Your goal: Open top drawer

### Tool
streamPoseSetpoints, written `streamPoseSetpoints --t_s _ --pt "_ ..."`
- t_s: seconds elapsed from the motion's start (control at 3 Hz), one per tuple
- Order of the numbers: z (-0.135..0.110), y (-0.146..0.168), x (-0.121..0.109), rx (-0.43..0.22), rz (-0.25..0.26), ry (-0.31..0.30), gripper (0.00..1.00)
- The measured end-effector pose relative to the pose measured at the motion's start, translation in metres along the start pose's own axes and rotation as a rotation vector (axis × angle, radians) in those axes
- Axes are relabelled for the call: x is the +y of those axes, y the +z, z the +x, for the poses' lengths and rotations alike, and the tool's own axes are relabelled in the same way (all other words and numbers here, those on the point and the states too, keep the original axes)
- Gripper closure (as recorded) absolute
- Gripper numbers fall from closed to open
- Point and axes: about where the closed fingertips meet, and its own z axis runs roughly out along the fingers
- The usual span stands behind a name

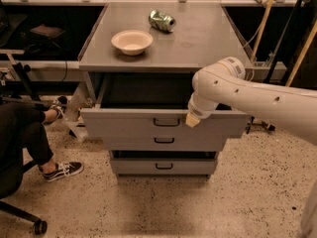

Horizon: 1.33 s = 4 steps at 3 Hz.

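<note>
While top drawer (pixel 124 124) stands pulled out beneath surface (pixel 198 46), interior dark, gripper (pixel 193 119) sits at its front's upper edge, just beside black handle (pixel 166 122); gripper state: can't tell. Bowl (pixel 132 41), can (pixel 162 20) on surface.

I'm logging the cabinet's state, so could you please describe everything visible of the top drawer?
The top drawer is grey and metal-looking, with a wide flat front and a small black bar handle at centre. It stands pulled out level beneath the cabinet top, its dark inside exposed. The tool appears to rest on its front's upper edge, right of the handle.
</note>
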Motion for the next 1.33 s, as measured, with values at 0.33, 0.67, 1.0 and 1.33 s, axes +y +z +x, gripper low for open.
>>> streamPoseSetpoints --t_s 0.33,0.67,1.0,1.33 --pt "0.0036 -0.0014 0.0045 -0.003 0.002 0.002 1.00" --pt "0.0030 -0.0028 0.0042 -0.003 0.002 0.002 1.00" --pt "0.0075 -0.0043 0.0091 -0.004 0.003 0.006 1.00" --pt "0.0068 -0.0059 0.0088 -0.004 0.003 0.006 1.00"
